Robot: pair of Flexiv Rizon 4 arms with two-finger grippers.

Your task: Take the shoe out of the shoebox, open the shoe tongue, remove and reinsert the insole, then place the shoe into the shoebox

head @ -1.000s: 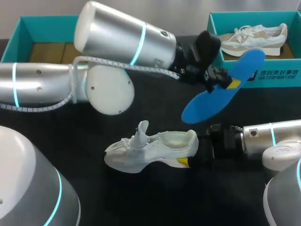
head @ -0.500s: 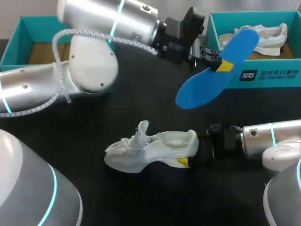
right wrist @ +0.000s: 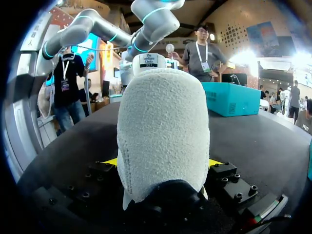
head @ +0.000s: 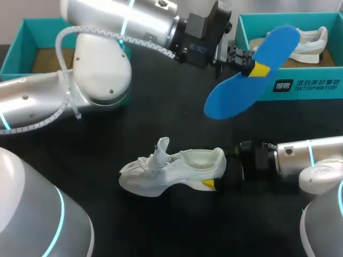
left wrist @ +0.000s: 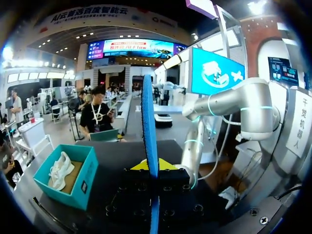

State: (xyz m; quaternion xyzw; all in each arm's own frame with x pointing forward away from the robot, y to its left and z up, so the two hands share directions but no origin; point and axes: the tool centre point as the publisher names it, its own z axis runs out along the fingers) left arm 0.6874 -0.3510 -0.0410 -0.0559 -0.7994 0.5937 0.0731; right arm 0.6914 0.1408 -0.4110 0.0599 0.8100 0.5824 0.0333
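Note:
A white shoe [head: 171, 171] sits upright on the black table, tongue standing up and its opening bare. My right gripper [head: 214, 179] is shut on its heel; in the right wrist view the heel [right wrist: 163, 131] fills the gap between the yellow tips, at my right gripper [right wrist: 163, 163]. The blue insole [head: 246, 80] hangs in the air above the table, slanting toward the right shoebox [head: 300, 85]. My left gripper [head: 256, 69] is shut on its middle. In the left wrist view the insole [left wrist: 148, 117] stands edge-on between the tips of my left gripper [left wrist: 152, 165].
The teal shoebox at the back right holds a second white shoe [head: 292, 43]. Another teal box [head: 32, 37] stands at the back left, partly behind my left arm [head: 107, 48]. In the left wrist view the box with the shoe [left wrist: 66, 173] sits beside the gripper.
My left arm has lifted the insole away from the shoe, up and toward the back right near the shoebox. The shoe and my right gripper have stayed put.

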